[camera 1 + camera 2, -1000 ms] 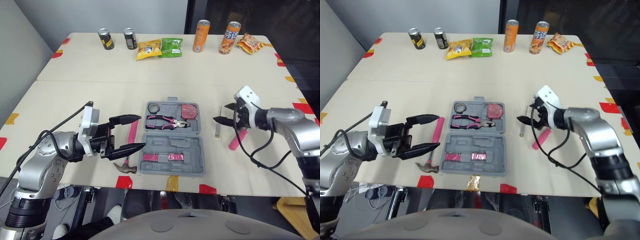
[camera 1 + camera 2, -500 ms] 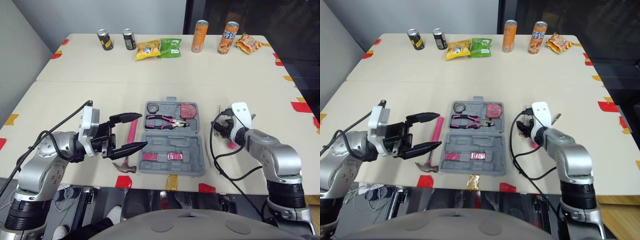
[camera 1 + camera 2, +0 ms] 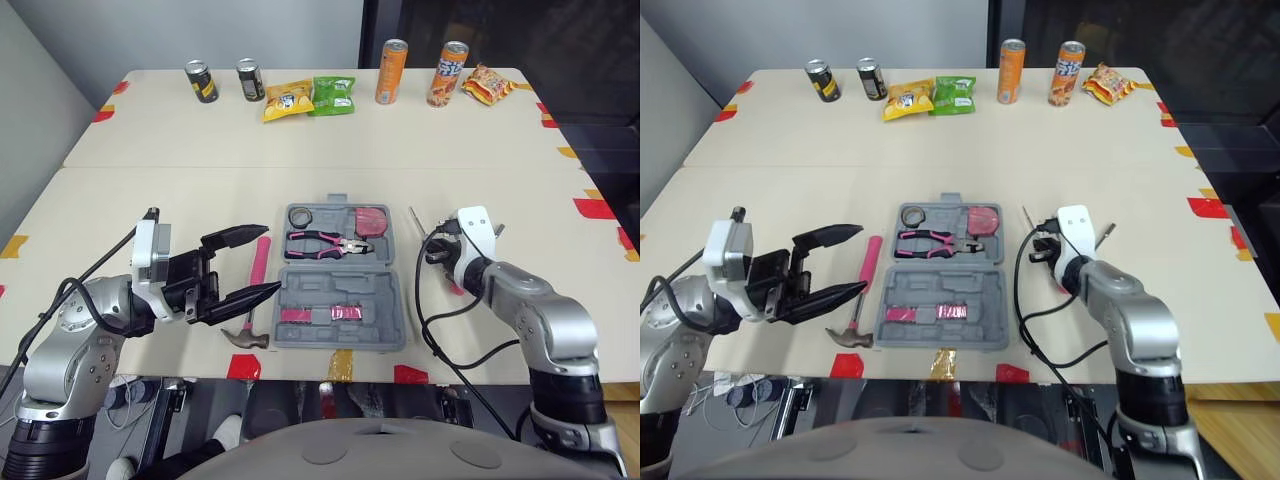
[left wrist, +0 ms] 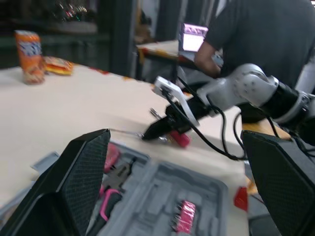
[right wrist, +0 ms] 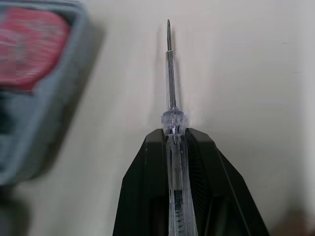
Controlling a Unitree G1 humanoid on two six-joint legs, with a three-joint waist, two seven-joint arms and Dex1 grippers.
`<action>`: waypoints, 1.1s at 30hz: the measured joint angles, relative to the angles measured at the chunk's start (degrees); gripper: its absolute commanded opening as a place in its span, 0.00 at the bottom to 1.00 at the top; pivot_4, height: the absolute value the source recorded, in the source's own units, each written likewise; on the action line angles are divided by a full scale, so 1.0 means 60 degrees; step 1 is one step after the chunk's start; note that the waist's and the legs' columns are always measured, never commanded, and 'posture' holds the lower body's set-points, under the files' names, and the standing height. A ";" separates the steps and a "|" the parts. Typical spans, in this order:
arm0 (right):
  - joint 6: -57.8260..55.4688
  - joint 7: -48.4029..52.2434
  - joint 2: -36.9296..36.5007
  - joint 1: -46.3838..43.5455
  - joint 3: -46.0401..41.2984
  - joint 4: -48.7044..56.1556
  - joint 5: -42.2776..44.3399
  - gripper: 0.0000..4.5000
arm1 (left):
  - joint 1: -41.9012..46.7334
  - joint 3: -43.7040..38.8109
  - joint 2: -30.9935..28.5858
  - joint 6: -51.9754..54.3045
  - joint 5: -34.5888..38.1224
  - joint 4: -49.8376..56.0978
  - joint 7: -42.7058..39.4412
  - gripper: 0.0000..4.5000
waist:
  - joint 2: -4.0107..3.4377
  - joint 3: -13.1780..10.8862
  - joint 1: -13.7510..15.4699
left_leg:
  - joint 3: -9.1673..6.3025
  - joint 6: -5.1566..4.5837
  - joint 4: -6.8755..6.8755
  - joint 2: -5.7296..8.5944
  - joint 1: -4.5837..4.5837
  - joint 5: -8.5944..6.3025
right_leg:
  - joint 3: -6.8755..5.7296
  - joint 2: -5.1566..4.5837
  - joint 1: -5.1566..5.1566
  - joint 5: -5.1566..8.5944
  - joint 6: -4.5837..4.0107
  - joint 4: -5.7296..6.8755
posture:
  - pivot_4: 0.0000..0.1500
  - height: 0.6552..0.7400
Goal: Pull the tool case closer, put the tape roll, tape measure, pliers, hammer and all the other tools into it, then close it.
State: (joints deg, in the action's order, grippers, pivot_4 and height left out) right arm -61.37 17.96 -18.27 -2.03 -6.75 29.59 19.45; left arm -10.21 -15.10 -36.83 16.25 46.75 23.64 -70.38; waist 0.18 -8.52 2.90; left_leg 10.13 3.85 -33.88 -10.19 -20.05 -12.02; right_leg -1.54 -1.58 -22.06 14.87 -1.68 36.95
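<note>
Bench [image 3: 200, 200], pale top, coloured tape marks at the edges

1. Tool case [image 3: 340, 290]: grey, lying open at the near middle of the bench, handle side away from the robot
2. Tape roll [image 3: 303, 215]: far-left pocket of the case
3. Tape measure [image 3: 372, 219]: red, far-right pocket
4. Pliers [image 3: 325, 241]: pink-and-black grips, lying across the far half, below items 2 and 3
5. Pink pieces [image 3: 320, 314]: in the near half of the case; too small to identify
6. Hammer [image 3: 255, 290]: pink handle, on the bench just left of the case; handle partly crossed by the lower finger of the left gripper
7. Left gripper [image 3: 272, 259]: hovers over the hammer, jaws wide apart, holding nothing
8. Right gripper [image 5: 174, 135]: just right of the case, jaws closed on item 9
9. Screwdriver [image 5: 171, 98]: clear handle mostly covered by the fingers; the shaft sticks out over the bench beside the case
10. Pink-handled tool [image 3: 455, 288]: largely hidden under the right arm, kind unclear
11. Cans [image 3: 390, 72] and snack bags [image 3: 310, 97]: along the far edge
12. Person [image 4: 266, 34]: dark top, cut off by the left wrist view's frame
</note>
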 measured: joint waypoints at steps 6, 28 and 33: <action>-0.0307 0.0218 0.0134 0.1976 -0.0829 0.2148 0.0993 0.02 | -0.0271 -0.0304 -0.0557 0.0430 0.0562 -0.0547 -0.1035 1.00 | 0.0002 0.0001 0.0086 | 0.0000 -0.0030 0.0008 0.0000 0.0004 -0.0022 | 0.0000 0.0000 0.0003 0.0002 0.0004 -0.0018 | 1.00 1.00; 0.3527 0.0807 0.0012 0.5879 -0.0128 0.1591 0.0241 0.02 | -0.0171 0.0107 -0.0505 0.0191 0.0107 -0.1338 -0.2171 1.00 | -0.0007 -0.0003 -0.0031 | -0.0003 -0.0027 0.0060 0.0008 0.0008 -0.0036 | -0.0002 -0.0002 0.0011 0.0005 0.0015 -0.0072 | 1.00 1.00; 0.3904 0.0929 -0.0036 0.5594 0.0046 0.1139 0.0197 0.31 | -0.0109 0.0125 -0.0506 0.0116 0.0038 -0.1355 -0.2262 1.00 | 0.0017 0.0015 -0.0069 | -0.0006 -0.0031 0.0057 0.0008 0.0027 -0.0036 | -0.0003 -0.0003 0.0039 0.0003 0.0016 -0.0075 | 1.00 1.00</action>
State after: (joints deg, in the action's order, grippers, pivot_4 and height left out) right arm -37.94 23.53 -18.48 31.54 -6.48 36.43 20.63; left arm -10.86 -14.35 -39.87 16.95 46.97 15.51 -83.96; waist 0.29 -8.43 2.49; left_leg 10.09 3.67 -33.54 -10.14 -19.89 -12.23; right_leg -1.56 -1.60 -21.83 14.89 -1.58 36.50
